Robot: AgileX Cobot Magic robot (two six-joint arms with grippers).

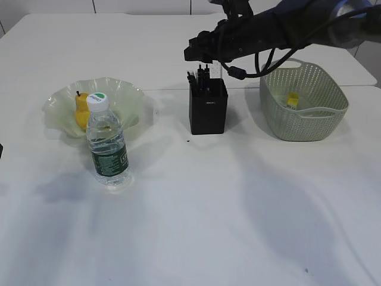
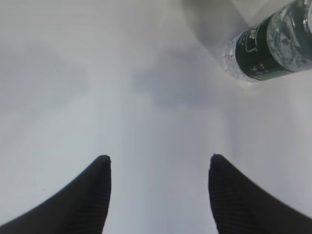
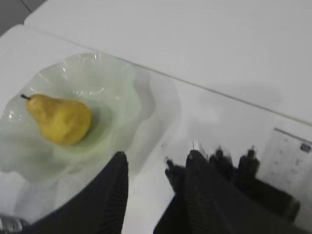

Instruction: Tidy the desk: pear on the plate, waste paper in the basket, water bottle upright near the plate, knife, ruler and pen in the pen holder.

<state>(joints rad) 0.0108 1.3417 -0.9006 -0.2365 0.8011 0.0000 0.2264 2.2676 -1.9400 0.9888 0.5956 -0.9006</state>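
The right hand [image 1: 199, 56] hangs just over the holder [image 1: 208, 107], reaching in from the bench's far right corner. Its fingers [image 3: 114, 190] stand apart with nothing between them: released. In the right wrist view the dark tops of the things standing in the holder sit right beside the fingers, and the clear ruler [image 3: 287, 163] rises at the holder's right side; whether a finger touches any of them cannot be told through the blur.

The left hand [image 2: 159, 165] shows only in its wrist view, well above bare bench [image 2: 97, 73] near the left edge, fingers wide and empty, well apart from the bottle [image 2: 273, 48] at that view's upper right.

The holder is a square, matte black box near the middle of the bench. The basket [image 1: 303, 113], pale green plastic with woven-pattern walls, sits to its right toward the right edge, a small yellow scrap of paper [image 1: 292, 99] inside. The plate [image 1: 62, 104], translucent green glass with a ruffled rim, lies toward the left edge with the smooth yellow pear [image 3: 61, 119] on it, stem up. The bottle stands upright just in front of the plate, clear ribbed plastic, dark green label, white cap.

The whole near half of the bench is plain white surface, and a gap lies between holder and plate.
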